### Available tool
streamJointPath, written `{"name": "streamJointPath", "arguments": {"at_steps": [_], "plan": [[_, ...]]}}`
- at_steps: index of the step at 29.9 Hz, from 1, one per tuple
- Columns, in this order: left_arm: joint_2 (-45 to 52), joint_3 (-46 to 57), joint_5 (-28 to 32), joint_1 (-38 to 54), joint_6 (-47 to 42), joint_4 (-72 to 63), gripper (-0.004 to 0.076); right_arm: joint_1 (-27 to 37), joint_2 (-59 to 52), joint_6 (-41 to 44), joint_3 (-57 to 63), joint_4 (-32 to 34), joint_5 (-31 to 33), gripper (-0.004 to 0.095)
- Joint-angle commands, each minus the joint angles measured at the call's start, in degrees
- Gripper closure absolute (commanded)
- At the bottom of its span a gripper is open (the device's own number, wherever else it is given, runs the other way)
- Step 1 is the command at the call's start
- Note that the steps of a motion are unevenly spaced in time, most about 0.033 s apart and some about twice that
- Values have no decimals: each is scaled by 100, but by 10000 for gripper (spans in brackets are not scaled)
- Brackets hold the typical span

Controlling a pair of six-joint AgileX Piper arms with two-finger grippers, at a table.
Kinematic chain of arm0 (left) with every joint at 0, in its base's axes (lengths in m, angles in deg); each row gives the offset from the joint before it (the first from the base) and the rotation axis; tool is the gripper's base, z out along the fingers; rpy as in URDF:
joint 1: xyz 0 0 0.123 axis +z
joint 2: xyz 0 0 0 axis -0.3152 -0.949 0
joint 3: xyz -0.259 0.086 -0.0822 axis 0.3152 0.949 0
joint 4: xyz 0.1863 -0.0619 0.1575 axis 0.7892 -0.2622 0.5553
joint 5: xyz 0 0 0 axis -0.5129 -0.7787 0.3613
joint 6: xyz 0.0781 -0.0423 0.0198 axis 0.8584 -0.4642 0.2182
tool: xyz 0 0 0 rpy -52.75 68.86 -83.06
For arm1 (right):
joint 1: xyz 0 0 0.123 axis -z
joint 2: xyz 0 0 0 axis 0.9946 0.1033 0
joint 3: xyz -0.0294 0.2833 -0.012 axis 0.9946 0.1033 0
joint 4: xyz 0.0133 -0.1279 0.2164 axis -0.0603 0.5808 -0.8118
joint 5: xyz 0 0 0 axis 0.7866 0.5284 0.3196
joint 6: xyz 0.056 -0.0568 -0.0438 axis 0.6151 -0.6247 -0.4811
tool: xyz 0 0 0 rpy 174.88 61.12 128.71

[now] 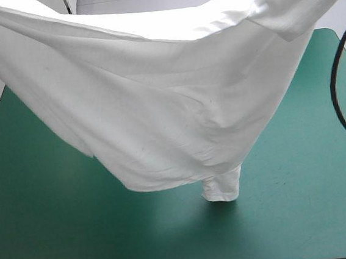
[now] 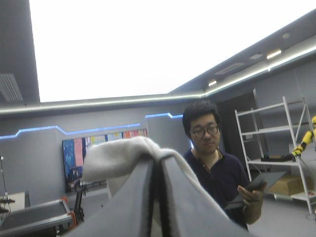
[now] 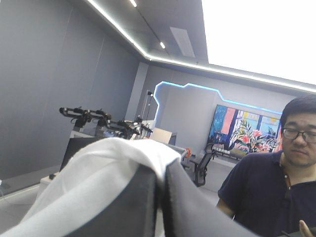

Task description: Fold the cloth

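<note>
The white T-shirt (image 1: 158,106) hangs lifted above the teal-green table (image 1: 303,203), stretched between its two upper corners, which run out of the high view. It sags in the middle, and a sleeve (image 1: 222,186) touches the cover. In the left wrist view my left gripper (image 2: 157,163) is shut on the T-shirt, with a fold of white cloth (image 2: 118,158) draped over its fingertips. My right gripper (image 3: 160,173) is likewise shut on the T-shirt, cloth (image 3: 98,173) bunched over and beside its fingers. Both wrist views look level into the room. Neither gripper shows in the high view.
Bare teal-green cover lies in front of the hanging shirt and to both sides.
</note>
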Motion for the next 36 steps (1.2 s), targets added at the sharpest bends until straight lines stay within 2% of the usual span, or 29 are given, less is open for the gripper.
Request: {"name": "streamJointPath", "arguments": {"at_steps": [1, 5, 8, 15, 18, 22, 25, 29, 33, 36], "plan": [[54, -115, 498, -23, -19, -77, 733, 10, -79, -63, -102, 174, -609, 923], [-24, -115, 195, -23, -36, 85, 733, 10, 18, -63, -91, 206, -425, 923], [-181, -4, -121, -23, -63, 345, 733, 10, 230, 139, -91, 481, 11, 923], [-802, 848, -1335, -23, -141, 855, 733, 10, 873, 867, 612, 1243, 1059, 925], [-1110, 1342, -1741, -23, -321, 1168, 733, 45, 1107, 999, 1189, 1269, 1204, 925], [-1511, 2039, -1778, -23, -376, 1463, 733, 279, 1379, 1227, 1898, 1207, 1089, 925], [-1810, 2487, -1726, -23, -376, 1637, 733, 624, 1651, 1432, 2342, 950, 880, 925], [-2293, 2864, -1381, -23, -453, 1882, 733, 1187, 2121, 1432, 2605, 46, 670, 925], [-2880, 2883, -1031, -23, -678, 2236, 733, 1649, 2676, 1048, 2605, -942, 674, 925], [-3328, 2883, -942, -23, -703, 2279, 733, 1885, 3074, 867, 2605, -1451, 705, 925]]}}
